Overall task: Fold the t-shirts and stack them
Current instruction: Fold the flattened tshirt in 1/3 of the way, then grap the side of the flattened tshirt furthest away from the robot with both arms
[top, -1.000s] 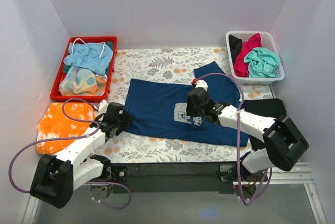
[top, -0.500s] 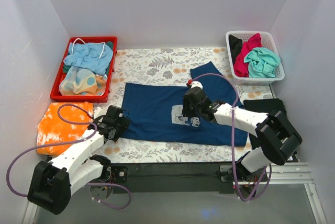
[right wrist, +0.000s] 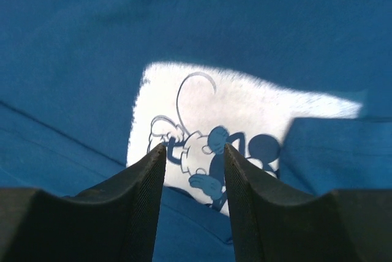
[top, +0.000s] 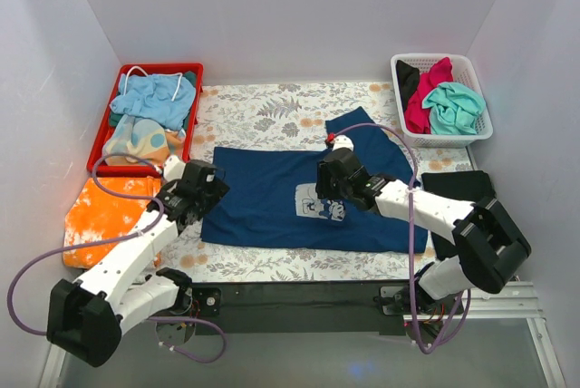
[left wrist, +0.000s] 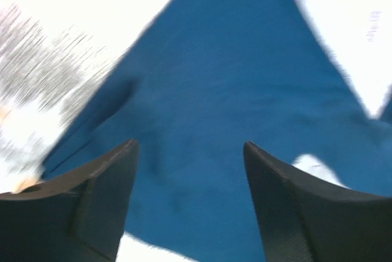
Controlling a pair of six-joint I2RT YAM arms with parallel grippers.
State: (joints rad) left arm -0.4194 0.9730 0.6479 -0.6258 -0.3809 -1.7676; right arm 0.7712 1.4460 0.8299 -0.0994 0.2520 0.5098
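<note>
Reaches on the left from the near-left base diagonally forward and inward, forearm long and low, ending with the left gripper at the left edge of the navy-blue t-shirt. Holds the jaws wide apart there, with mostly navy cloth showing below the gap in the left wrist view. Blurs too much to settle whether the fingertips touch the fabric. Looks down there on a pointed spread of the shirt, with the pale floral tablecloth on both sides.

Bends on the right from the near-right base back toward the middle, wrist tipped down, setting the right gripper over the chest of the same shirt. Parts the jaws only narrowly, with the pale cartoon-mouse print showing through the slit and a crease in the cloth running under the tips. Leaves unclear whether the fingers press on the fabric or hang just above it.

Lies flat across the middle of the table, this navy shirt, print up, one sleeve pointing toward the far right.

Elsewhere:
- Just right of it, a black t-shirt, partly under the right arm.
- At the far right, a white basket with the magenta t-shirt and the teal t-shirt bunched inside.
- At the far left, a red tray of pale clothes.
- Near the left arm, an orange cloth.
</note>
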